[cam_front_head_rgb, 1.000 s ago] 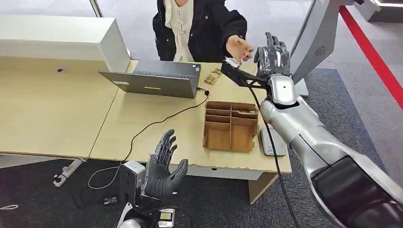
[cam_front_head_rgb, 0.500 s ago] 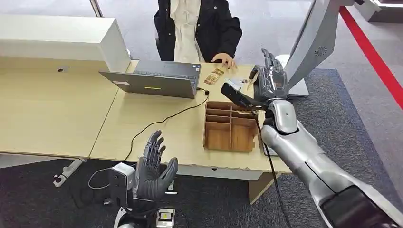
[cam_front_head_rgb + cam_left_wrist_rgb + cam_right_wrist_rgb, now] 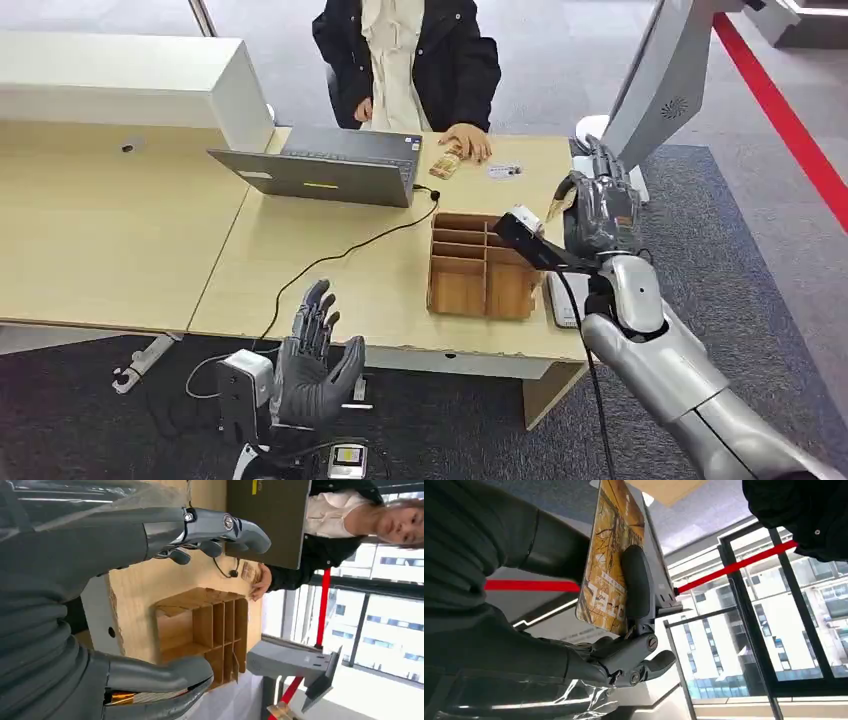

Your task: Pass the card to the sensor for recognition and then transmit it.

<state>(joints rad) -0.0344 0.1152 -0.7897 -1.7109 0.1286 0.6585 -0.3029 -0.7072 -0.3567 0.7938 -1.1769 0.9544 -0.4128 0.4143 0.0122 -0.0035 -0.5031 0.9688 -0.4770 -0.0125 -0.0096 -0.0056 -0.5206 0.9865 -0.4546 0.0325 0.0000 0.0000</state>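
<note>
right hand (image 3: 598, 208): we are pinching the card (image 3: 611, 560) over the desk's (image 3: 120, 240) right edge | left hand (image 3: 312, 362): fingers spreading, holding nothing, hanging off the near edge

Card (image 3: 610, 560) partly covered by a finger (image 3: 638, 582) of the right hand (image 3: 598, 205); print on it too blurred to read. Sensor (image 3: 566, 300) mostly hidden behind the right arm (image 3: 655, 355). Person (image 3: 410, 55) cut off at the head view's top edge. Small white item (image 3: 504, 170) on the desk (image 3: 120, 230) too small to identify.
</note>
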